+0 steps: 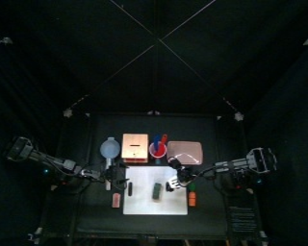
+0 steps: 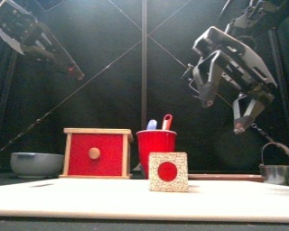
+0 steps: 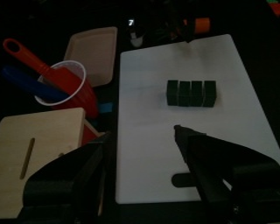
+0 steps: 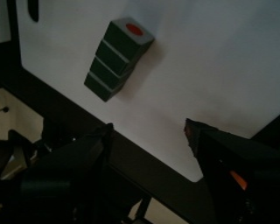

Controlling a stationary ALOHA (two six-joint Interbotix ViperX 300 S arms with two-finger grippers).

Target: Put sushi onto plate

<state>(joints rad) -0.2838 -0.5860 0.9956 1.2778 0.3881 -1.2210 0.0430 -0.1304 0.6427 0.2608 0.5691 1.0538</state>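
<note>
The sushi (image 4: 119, 59) lies on a white board (image 4: 224, 61), not on the pink plate (image 1: 187, 149). Both grippers (image 3: 140, 171) (image 4: 150, 149) hover with jaws wide, empty; pickup remains.

The sushi (image 1: 158, 191) is lying on the white board, about mid-board, lengthwise front to back. The white board is sitting at the table's (image 1: 86, 226) front middle. One oblong piece (image 1: 115, 201) is lying just off the board's left edge, and another oblong piece (image 1: 192, 199) is lying at its right edge. Behind the board a row is running left to right: round dish (image 1: 109, 148), box (image 1: 135, 147), cup (image 1: 158, 146), plate (image 1: 187, 149). In the front view the sushi (image 2: 169, 171) is sitting before the cup (image 2: 155, 144), with the box (image 2: 97, 153) to its left.
</note>
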